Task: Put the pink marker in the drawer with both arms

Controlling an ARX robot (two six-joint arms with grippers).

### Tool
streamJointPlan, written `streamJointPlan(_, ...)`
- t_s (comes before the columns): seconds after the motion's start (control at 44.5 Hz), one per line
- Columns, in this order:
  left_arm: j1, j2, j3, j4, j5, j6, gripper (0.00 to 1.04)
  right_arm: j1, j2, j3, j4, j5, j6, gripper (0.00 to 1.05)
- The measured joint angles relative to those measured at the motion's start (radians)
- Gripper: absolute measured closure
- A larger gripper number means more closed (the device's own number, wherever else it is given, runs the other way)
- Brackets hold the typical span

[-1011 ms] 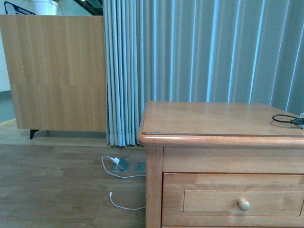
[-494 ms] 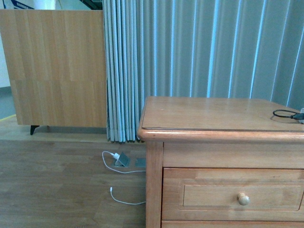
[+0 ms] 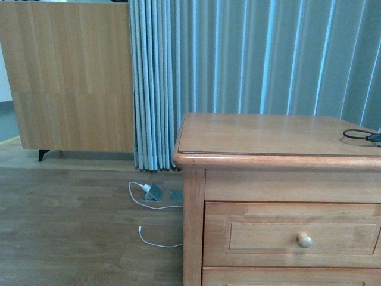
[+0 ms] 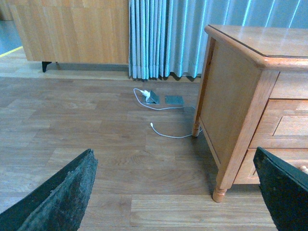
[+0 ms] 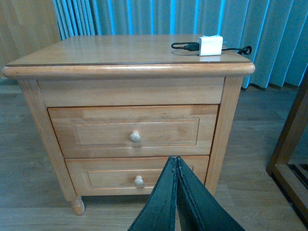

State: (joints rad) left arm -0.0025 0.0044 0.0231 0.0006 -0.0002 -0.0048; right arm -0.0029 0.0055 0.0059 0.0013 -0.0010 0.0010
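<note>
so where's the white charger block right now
In the right wrist view the white charger block sits on the dresser top, near its front right corner, with the black cable plugged into it.

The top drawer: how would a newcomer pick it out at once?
Find the honey-brown dresser in front of the blue-grey curtain. Two shut drawers are stacked in its front, each with one round knob. The top drawer is the upper one, below the plain band under the dresser's top.

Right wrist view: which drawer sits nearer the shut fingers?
The lower drawer, not the top drawer: its right end sits just behind the right gripper. Both are closed.
</note>
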Motion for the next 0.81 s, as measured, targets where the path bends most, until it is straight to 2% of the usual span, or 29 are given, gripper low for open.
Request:
streamJointPlan(0.202, 0.0, 0.0, 0.0, 0.0, 0.0, 0.0, 0.06, 0.0, -0.001, 0.0, 0.0, 0.0, -0.001, 1.02)
streamJointPlan(0.314, 0.0, 0.0, 0.0, 0.0, 0.0, 0.0, 0.06, 0.0, -0.001, 0.0, 0.0, 0.0, -0.001, 0.77)
streamJointPlan(0.494, 0.0, 0.0, 0.0, 0.0, 0.0, 0.0, 0.06, 0.0, -0.001, 0.0, 0.0, 0.0, -0.001, 0.47)
streamJointPlan(0.606, 0.0, 0.0, 0.0, 0.0, 0.0, 0.0, 0.06, 0.0, -0.001, 0.0, 0.0, 0.0, -0.001, 0.22)
streamJointPlan(0.696, 0.0, 0.0, 0.0, 0.0, 0.0, 0.0, 0.06, 0.0, -0.001, 0.0, 0.0, 0.0, 0.0, 0.08)
streamJointPlan(0.809, 0.0, 0.0, 0.0, 0.0, 0.0, 0.0, 0.06, 0.0, -0.001, 0.0, 0.0, 0.0, 0.0, 0.09)
